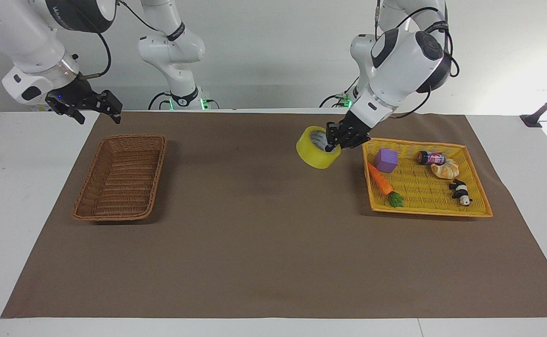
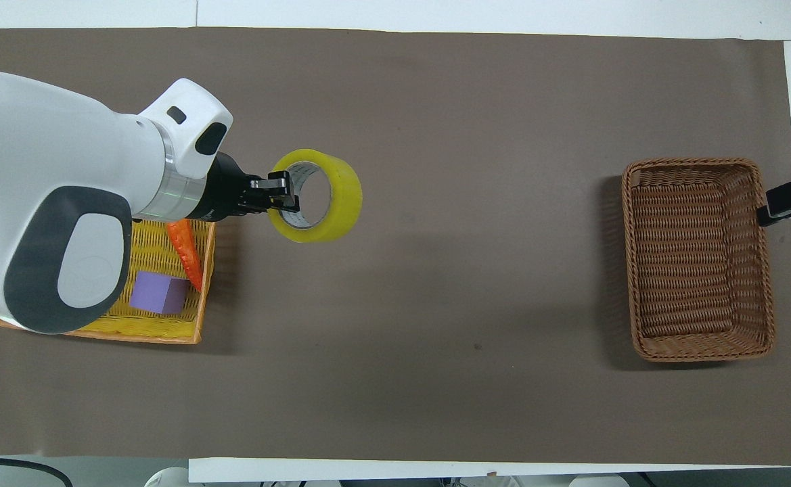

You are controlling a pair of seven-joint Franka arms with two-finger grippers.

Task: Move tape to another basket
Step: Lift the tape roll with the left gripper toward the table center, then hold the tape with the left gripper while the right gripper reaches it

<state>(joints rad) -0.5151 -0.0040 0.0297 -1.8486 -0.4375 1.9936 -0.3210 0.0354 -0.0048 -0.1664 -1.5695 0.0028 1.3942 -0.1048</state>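
step: carry | left pincer [image 1: 333,142] clenched on tape [image 1: 317,147] rim, aloft over the cloth just off the tray [image 1: 477,206] | right pincer [image 1: 96,108] released, waiting by tabletop corner | next: hold tape out, right pincer grips, left releases

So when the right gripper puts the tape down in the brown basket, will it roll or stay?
The tape is round, so on edge it may roll. Laid flat, its wide band should probably sit steady. The left gripper pinches only one wall, so it may swing. The basket has raised sides, likely stopping it.
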